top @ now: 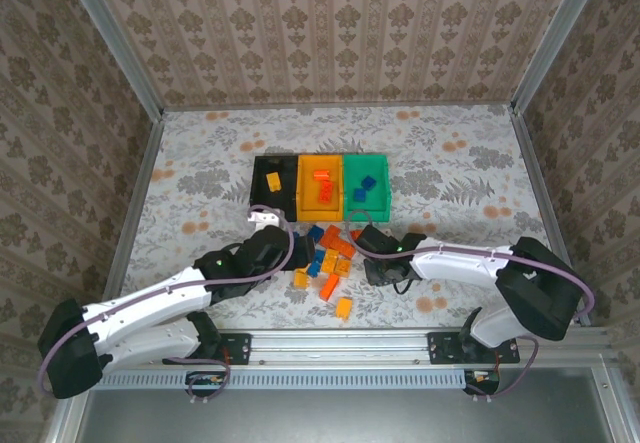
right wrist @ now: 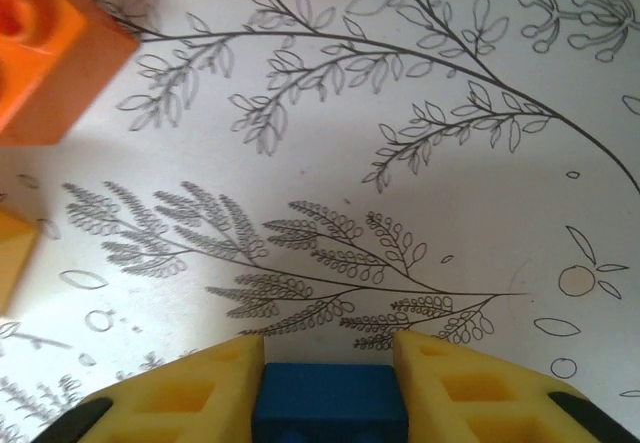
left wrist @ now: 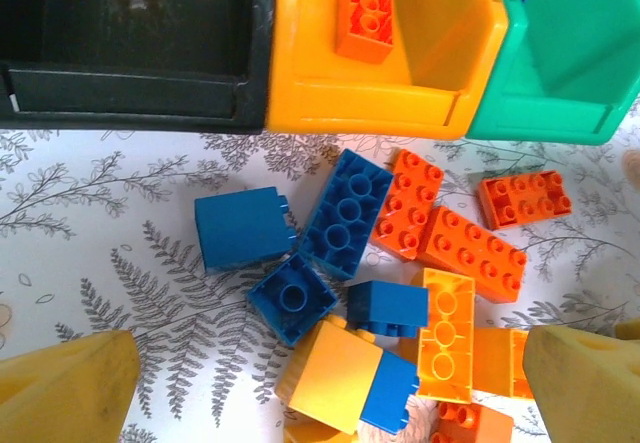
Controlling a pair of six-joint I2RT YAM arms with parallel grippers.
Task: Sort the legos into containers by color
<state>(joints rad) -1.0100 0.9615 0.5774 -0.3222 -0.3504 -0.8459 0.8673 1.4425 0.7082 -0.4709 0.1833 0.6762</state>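
1. Right gripper [right wrist: 328,351] is clamped on a blue brick [right wrist: 330,408], with a pad against each side. Only one face of it shows, so I cannot tell its long axis. It is held close over the bench [top: 200,163], right of the pile [top: 328,258]; whether it touches the bench I cannot tell.
2. Left gripper [left wrist: 325,348] is spread wide and holds nothing, with one finger on each side of the pile's near part.
3. The pile lies just near of the bins, between the two grippers.
4. Long blue brick [left wrist: 345,213]: hollow underside up, long axis near-left to far-right. Long red brick [left wrist: 408,205]: touching its right side, studs up, same heading.
5. Second long red brick [left wrist: 472,253]: studs up, long axis far-left to near-right. Long yellow brick [left wrist: 447,335]: hollow underside up, long axis near-far.
6. Blue block [left wrist: 243,228] lies on its side, just left of the long blue brick. Blue square [left wrist: 292,298] lies underside up, just near of both.
7. The bins stand touching in a row, left to right: black bin [top: 272,204], yellow bin [top: 335,204], green bin [top: 376,209].
8. Contents:
   - Black bin: one yellow brick [top: 273,179].
   - Yellow bin: two red bricks [top: 325,193].
   - Green bin: two blue bricks [top: 368,181].
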